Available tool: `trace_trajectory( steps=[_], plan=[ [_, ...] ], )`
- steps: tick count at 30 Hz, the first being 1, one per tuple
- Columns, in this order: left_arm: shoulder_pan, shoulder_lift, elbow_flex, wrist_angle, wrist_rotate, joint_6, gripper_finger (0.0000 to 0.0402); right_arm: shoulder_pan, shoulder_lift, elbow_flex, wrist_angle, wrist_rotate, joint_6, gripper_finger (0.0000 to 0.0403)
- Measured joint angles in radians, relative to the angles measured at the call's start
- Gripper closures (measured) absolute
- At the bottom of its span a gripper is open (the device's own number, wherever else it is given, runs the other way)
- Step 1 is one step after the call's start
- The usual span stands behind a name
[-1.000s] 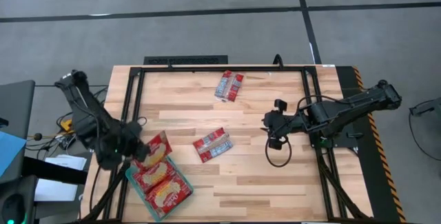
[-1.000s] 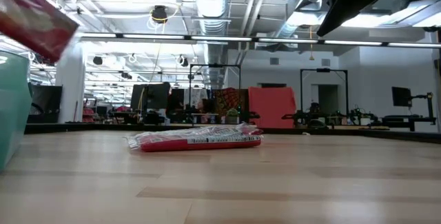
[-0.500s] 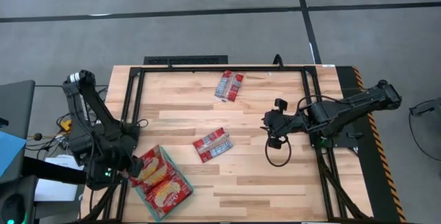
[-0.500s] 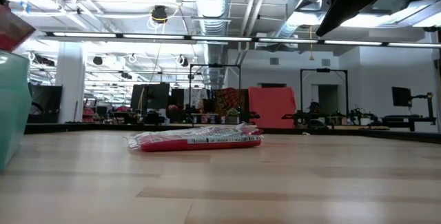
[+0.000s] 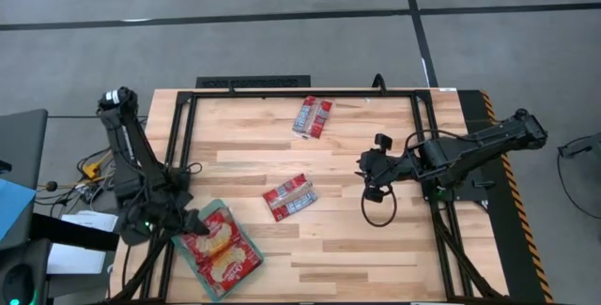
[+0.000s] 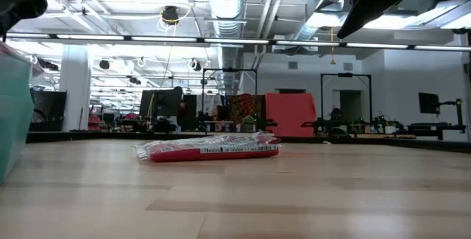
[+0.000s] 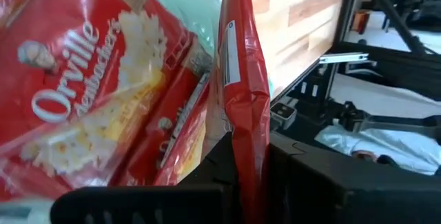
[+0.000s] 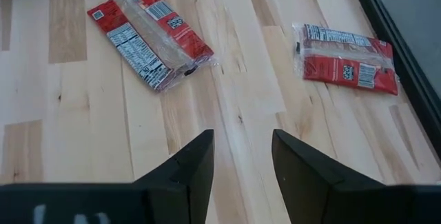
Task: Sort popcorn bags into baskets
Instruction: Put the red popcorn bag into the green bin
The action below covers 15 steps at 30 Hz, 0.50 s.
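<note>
Placing step: your left gripper (image 5: 192,225), lower left, holds a popcorn bag (image 7: 241,107) in its jaws over the basket (image 5: 246,266). Next, release. Right gripper (image 8: 241,158) waits, jaws apart.

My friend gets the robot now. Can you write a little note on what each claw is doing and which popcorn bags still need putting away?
Left claw: down at the teal basket at the table's front-left corner, shut on a popcorn bag that stands on edge in the left wrist view.
Right claw: open, empty, waiting above the wood on the right side.
Done: bags with the popcorn picture already lie in the basket.
Left: let go of the held bag, then fetch the middle bag and the far bag, both lying flat on the table.
</note>
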Motion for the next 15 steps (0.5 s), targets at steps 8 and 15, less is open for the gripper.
trace_trajectory(
  steps=[8,15],
  plan=[
    [-0.004,-0.029,-0.008,-0.048,0.042,-0.001,0.0390,0.000,0.000,0.000,0.000,0.000,0.005,0.0242],
    [-0.005,-0.023,-0.008,-0.065,0.093,-0.126,0.0390,0.000,0.000,0.000,0.000,0.001,0.008,0.0241]
  ],
)
